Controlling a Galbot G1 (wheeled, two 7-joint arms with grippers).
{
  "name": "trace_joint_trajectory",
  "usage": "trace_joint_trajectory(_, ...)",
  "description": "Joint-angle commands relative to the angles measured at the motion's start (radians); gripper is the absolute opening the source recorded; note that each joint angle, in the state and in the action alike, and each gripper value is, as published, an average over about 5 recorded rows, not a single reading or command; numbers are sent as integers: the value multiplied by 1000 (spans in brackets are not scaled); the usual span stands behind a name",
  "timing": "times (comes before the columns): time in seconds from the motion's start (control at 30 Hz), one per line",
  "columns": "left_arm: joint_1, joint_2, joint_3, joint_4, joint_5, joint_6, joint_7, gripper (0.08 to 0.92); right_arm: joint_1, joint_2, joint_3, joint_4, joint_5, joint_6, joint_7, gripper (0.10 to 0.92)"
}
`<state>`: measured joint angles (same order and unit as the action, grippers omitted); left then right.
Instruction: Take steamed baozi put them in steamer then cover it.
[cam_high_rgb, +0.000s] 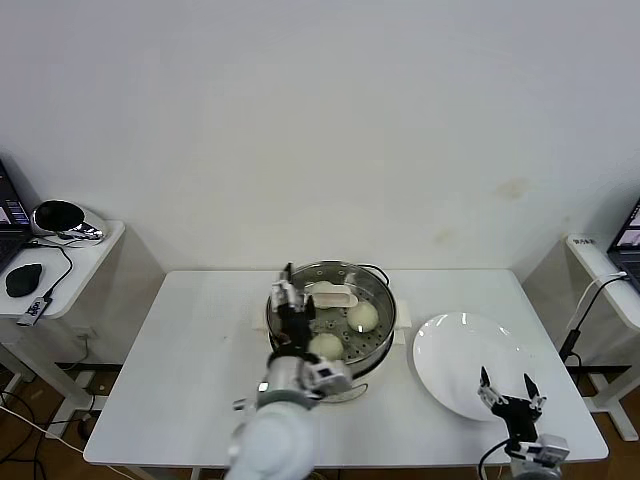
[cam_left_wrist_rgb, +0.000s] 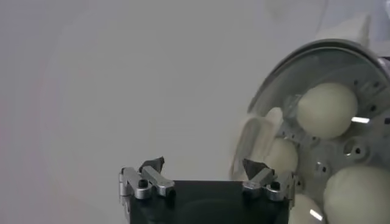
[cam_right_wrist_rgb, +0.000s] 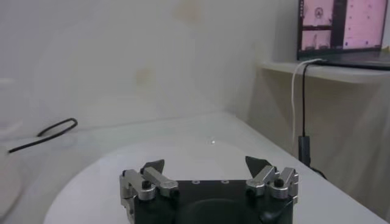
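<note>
The cover already sits on the steamer, its cream-white oblong handle lying roughly across the head view from left to right, toward the far half of the lid. Through the glass, steamed baozi rest on the perforated tray; two show plainly in the head view, and the left wrist view catches more rounded buns under the lid, though the exact count cannot be told. The left end effector hangs at the steamer's left rim, with its fingers spread and nothing between them; in its own wrist view the handle lies just beyond one fingertip, beside rather than inside the gap. So the handle is to the left end effector's inner side, toward the pot's middle, and this arm is by far the nearer one. The right end effector is well apart, parked over the near edge of the empty white plate on the counter, fingers also spread and empty. Judging by how things lie, the covering step looks done and the left arm needs only to clear away from the lid.
</note>
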<state>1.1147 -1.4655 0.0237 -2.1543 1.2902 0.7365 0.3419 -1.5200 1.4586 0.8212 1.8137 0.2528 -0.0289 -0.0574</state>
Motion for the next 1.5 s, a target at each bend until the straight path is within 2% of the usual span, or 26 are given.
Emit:
trace_joint_trajectory(0.03, 211, 82, -500, -111, -876, -382, -266, 823, -103, -68, -74, 111, -8, 7, -12, 823)
trace_joint_trajectory(0.2, 394, 58, -657, -13, -1094, -596, -316, 823, -154, -92, -99, 142, -10, 32, -20, 823)
trace_joint_trajectory(0.3, 482, 44, -678, 8, -1197, -647, -350, 823, -182, -76, -108, 172, -11, 29, -23, 823)
trace_joint_trajectory(0.53, 579, 10, -674, 20, -1291, -674, -364, 823, -218, -58, -147, 215, -1, -26, -27, 823)
trace_joint_trajectory(0.97, 701, -19, -671, -60, -1258, -633, -312, 823, -275, -80, -95, 303, 8, -57, -44, 823)
trace_joint_trajectory(1.2, 714, -18, -661, -87, -1237, -632, -310, 823, -278, -81, -93, 293, -6, -39, -54, 823)
trace_joint_trajectory(1.5, 730, -18, -658, -100, -1215, -631, -313, 823, -271, -63, -109, 296, -20, -63, 4, 823)
